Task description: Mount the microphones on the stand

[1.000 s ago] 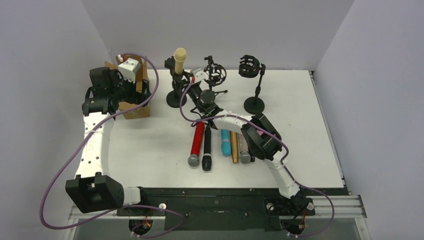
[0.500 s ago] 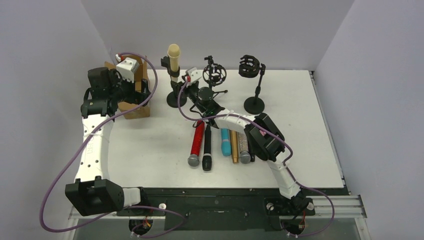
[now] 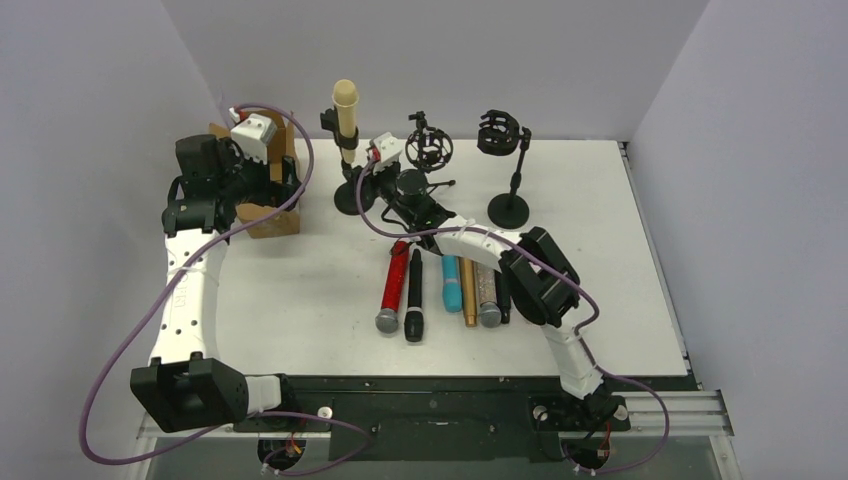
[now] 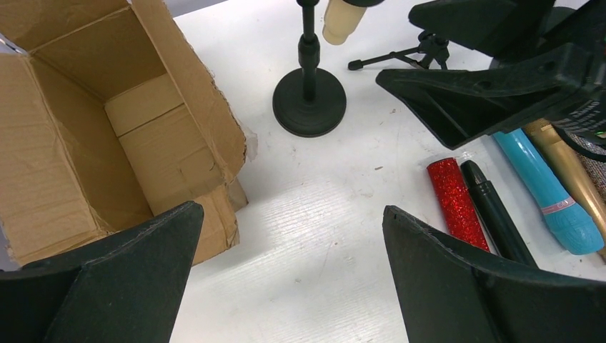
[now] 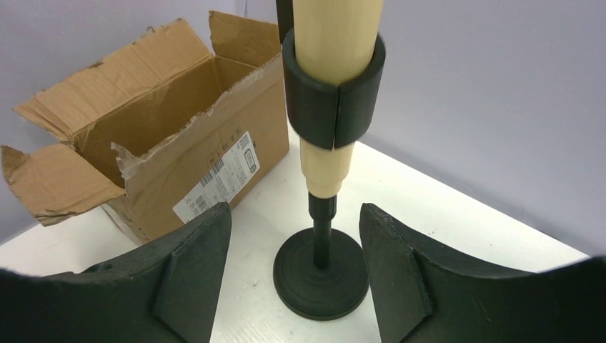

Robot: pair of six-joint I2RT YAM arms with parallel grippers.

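While the cream microphone [image 3: 345, 108] stands upright, head up, it is held in the black clip of the stand [image 3: 347, 200], whose round base rests at 11 o'clock on the white table [image 3: 300, 300]. At 3 o'clock from it stand two empty holders: a shock-mount stand [image 3: 428, 150] and, beyond it, a clip stand [image 3: 507, 208]. At 6 o'clock from these a row lies flat, side by side: red microphone [image 3: 394, 285], black microphone [image 3: 414, 295], teal microphone [image 3: 453, 285], gold microphone [image 3: 468, 295] and glittery silver microphone [image 3: 487, 300]. The red and black ones point their heads toward 6 o'clock. An open cardboard box [image 3: 265, 215] sits at 9 o'clock from the loaded stand. Pale grey-lavender walls [image 3: 450, 60] close the table at 9, 12 and 3 o'clock.

One second earlier the cream microphone leaned toward 1 o'clock; it is now vertical. The right arm's elbow has shifted toward 4 o'clock. The left arm is nearly unchanged.

The right arm reaches from 5 o'clock across the row. The right gripper [image 5: 294, 211] faces the stand's pole with its fingers apart, touching nothing. The left arm rises along the 9 o'clock edge. The left gripper [image 4: 291, 211] hangs over the tabletop beside the box, its fingers spread and empty.
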